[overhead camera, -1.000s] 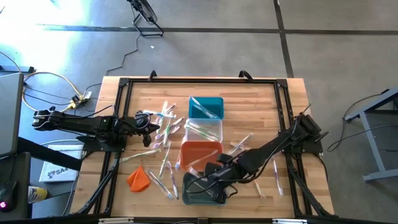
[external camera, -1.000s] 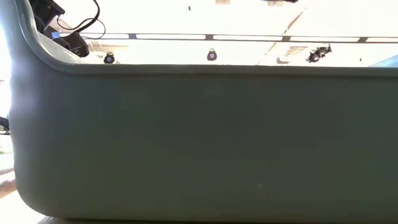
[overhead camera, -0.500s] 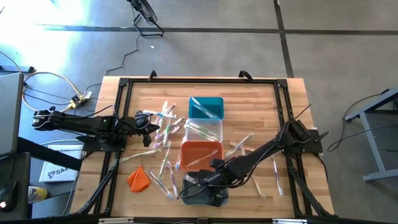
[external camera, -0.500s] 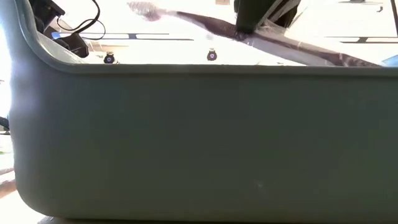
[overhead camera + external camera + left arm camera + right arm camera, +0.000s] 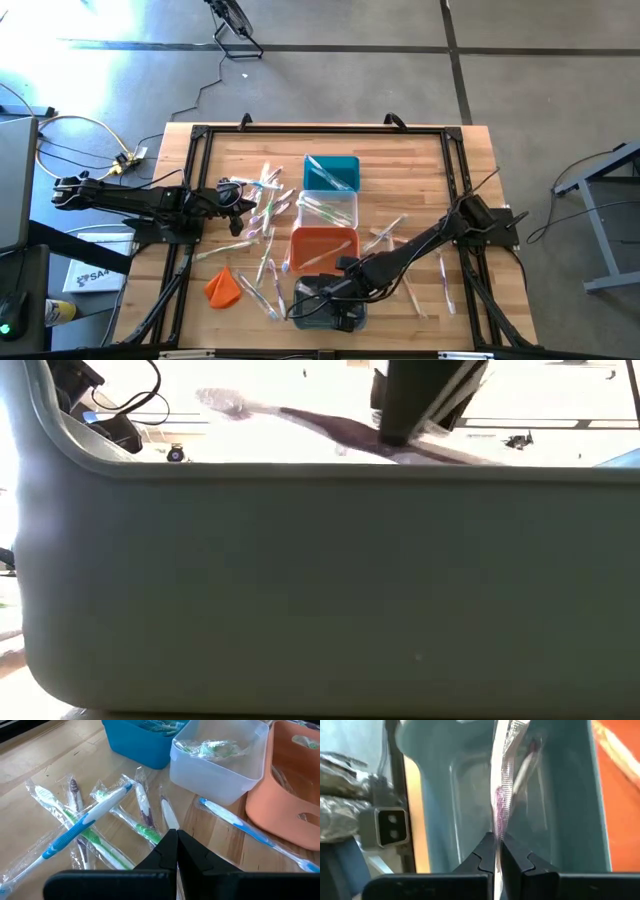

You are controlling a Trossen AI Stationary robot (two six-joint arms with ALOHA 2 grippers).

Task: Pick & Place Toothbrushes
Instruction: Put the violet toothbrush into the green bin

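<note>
Fingers of the right gripper (image 5: 497, 851) are pinched shut on a wrapped toothbrush (image 5: 503, 785), which is held straight ahead of them, lengthwise over the grey bin (image 5: 326, 305) at the desk's (image 5: 400, 170) near edge, while the shut, empty left gripper (image 5: 175, 840) waits by the loose toothbrushes (image 5: 262, 205).

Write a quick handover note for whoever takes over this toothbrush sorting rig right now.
Right gripper: shut on a wrapped toothbrush, hanging over the grey bin at the table's near edge; not yet released.
Left gripper: shut, empty, waiting over the loose toothbrushes on the table's left side.
Done: some brushes already lie in the teal bin, clear bin and orange bin.
Left: drop this one, then clear the left pile and the few brushes right of the bins.
</note>
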